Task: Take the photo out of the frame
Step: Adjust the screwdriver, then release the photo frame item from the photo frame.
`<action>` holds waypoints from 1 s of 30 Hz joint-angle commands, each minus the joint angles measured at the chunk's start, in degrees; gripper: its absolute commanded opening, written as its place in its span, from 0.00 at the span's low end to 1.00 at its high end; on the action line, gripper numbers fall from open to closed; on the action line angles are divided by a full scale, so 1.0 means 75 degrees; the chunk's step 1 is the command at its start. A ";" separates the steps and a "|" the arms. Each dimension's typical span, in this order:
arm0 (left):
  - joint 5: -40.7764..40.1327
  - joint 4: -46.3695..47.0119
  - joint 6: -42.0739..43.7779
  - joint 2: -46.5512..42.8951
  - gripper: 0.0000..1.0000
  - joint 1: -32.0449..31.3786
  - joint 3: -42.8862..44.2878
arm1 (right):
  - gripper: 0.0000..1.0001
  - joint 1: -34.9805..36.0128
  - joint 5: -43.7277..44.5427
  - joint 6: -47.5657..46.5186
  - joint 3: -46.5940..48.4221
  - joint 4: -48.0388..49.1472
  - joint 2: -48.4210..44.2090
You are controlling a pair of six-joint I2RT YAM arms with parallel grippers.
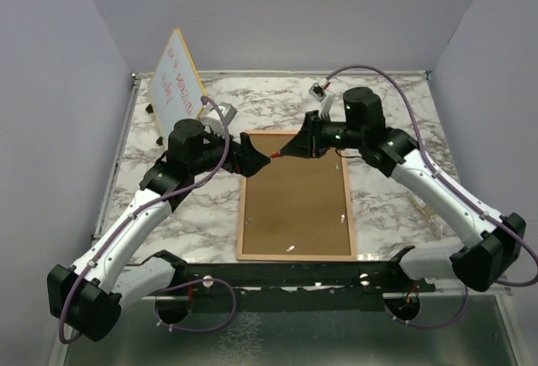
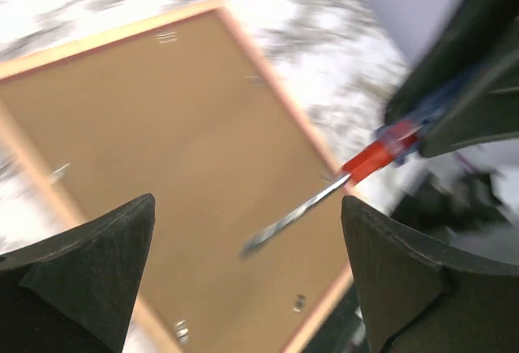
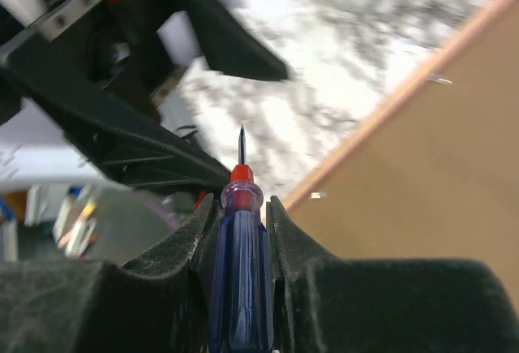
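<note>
From above, the frame (image 1: 294, 206) lies flat in the middle of the marble table (image 1: 185, 210) with its brown back up and pink edge all round; the photo is not visible, presumably under that back, so the job looks barely begun: the back is on, the small metal clips (image 1: 343, 217) appear to be in place, and opening them, lifting the back and drawing out the print all remain; both arms reach inward and meet over the far end of the frame, the left gripper (image 1: 259, 157) facing the right gripper (image 1: 292, 148), which points a red-collared screwdriver (image 1: 276, 156) at it; a whiteboard (image 1: 176, 80) leans at the far left, well apart; from the left wrist, the left gripper's two fingers (image 2: 89, 276) stand wide apart with nothing between them, and the screwdriver blade reaches toward the gap from the right, above the brown back; the picture is blurred, so I cannot tell whether the blade tip touches anything; from the right wrist, the right gripper's jaws are closed tight on the blue handle of the screwdriver, the tip aimed at the dark body of the left gripper just beyond it, with a corner of the frame lying below to the right; this reads to me as a tool handover, or a regrip, rather than work on a clip.
</note>
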 commanded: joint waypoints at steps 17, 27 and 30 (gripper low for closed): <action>-0.4612 -0.1206 -0.1064 0.1724 0.85 0.0377 -0.1750 | 0.01 0.0050 0.3827 -0.0901 0.7803 -0.5863 0.6846; -0.4302 -0.0508 -0.1550 0.2058 0.84 0.0327 -0.2103 | 0.01 0.0551 0.3851 -0.0141 0.5824 -0.4283 0.6289; -0.4341 -0.0404 -0.1586 0.2058 0.83 0.0326 -0.2212 | 0.01 0.0719 0.3956 0.0190 0.5168 -0.3555 0.6068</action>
